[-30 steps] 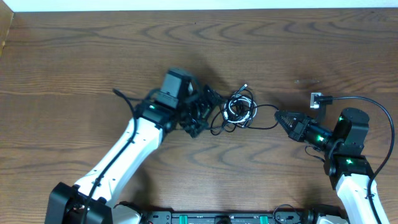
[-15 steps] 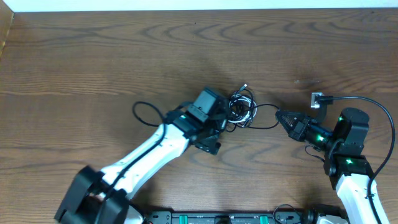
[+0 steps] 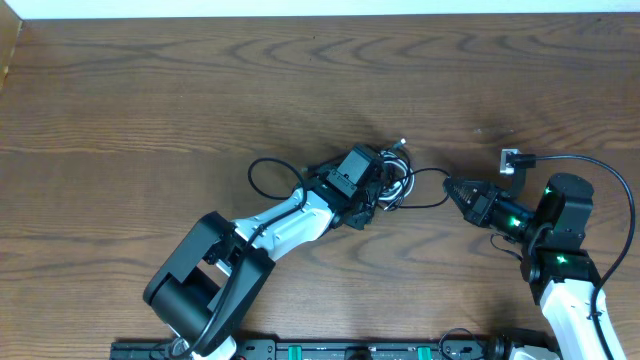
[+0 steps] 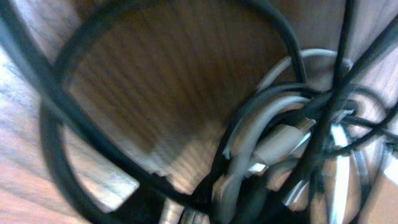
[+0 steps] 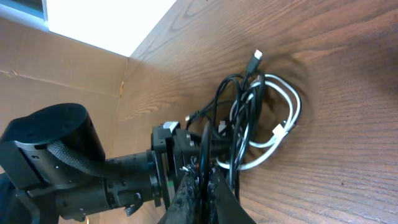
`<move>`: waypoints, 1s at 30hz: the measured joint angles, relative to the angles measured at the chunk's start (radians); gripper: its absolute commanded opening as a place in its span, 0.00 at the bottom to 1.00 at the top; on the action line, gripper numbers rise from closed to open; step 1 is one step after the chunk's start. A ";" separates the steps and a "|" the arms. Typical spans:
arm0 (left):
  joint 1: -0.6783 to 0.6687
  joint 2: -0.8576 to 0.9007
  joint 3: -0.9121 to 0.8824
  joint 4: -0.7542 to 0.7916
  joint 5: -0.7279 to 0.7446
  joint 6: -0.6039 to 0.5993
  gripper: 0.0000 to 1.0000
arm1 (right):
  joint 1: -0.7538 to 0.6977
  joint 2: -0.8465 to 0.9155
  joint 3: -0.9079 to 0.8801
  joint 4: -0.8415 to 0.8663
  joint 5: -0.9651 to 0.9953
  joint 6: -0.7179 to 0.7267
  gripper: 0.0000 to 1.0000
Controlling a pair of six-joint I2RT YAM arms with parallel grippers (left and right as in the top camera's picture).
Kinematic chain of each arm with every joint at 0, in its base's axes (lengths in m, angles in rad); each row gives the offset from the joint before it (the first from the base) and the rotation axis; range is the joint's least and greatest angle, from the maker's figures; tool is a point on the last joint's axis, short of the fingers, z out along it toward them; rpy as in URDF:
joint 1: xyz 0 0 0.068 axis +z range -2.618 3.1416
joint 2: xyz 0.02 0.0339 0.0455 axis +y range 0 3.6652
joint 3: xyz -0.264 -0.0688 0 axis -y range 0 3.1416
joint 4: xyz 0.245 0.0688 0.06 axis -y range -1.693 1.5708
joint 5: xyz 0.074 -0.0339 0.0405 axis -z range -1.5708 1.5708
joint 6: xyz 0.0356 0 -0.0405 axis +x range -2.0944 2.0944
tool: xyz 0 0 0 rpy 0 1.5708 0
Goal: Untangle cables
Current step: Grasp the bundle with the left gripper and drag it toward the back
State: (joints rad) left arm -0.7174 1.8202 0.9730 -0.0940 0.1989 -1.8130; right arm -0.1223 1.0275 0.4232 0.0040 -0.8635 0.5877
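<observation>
Wood tabletop (image 3: 150, 90), dark grain. The far edge runs along the top of the overhead view. The near edge is taken up by a black rail (image 3: 350, 351) with green marks.

Arms: two. The left arm (image 3: 285, 225) stretches from the near-left toward the middle. The right arm (image 3: 565, 215) stands at the near-right corner, partly cut off by the frame. One black wire loop (image 3: 262, 172) stands out beside the left arm.

Hands: two. The left hand (image 3: 375, 187) is pushed into the tangle. From above its fingers are hidden under the wrist body, and its own view is blurred, but they stand partly apart. The right hand (image 3: 449, 187) has its fingers pressed together on a black cord (image 3: 430, 171) running out of the tangle's right side.

Tangle of cables (image 3: 395, 175): one knot, just right of the tabletop's middle.
- One white cord (image 5: 292, 106) counted, with a white plug (image 5: 280, 130).
- Black strands loop through it; their number cannot be counted in the knot.
- One black plug (image 5: 255, 60) sticks out toward the far edge.

A small white block (image 3: 510, 158) on the right arm's wrist is its camera. A black lead leaves it; its end is not traceable.

Bare wood lies between the knot and the far edge, and across the far-left quarter.
</observation>
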 measured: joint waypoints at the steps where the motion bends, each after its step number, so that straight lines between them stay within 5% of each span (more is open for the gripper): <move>1: 0.000 0.000 0.000 0.009 -0.007 0.017 0.11 | 0.000 0.000 0.000 0.000 0.000 0.000 0.01; 13: 0.132 -0.067 0.000 0.062 -0.025 0.524 0.08 | 0.000 0.000 0.000 -0.058 0.026 -0.021 0.01; 24: 0.358 -0.358 -0.002 0.128 -0.101 0.849 0.08 | -0.003 0.000 0.000 -0.356 0.452 0.040 0.02; 30: 0.356 -0.401 -0.002 0.126 -0.109 1.018 0.08 | -0.003 0.000 -0.002 -0.243 0.438 0.048 0.35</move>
State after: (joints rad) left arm -0.3614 1.4189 0.9710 0.0315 0.0895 -0.7948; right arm -0.1257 1.0275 0.4217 -0.2394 -0.4259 0.6357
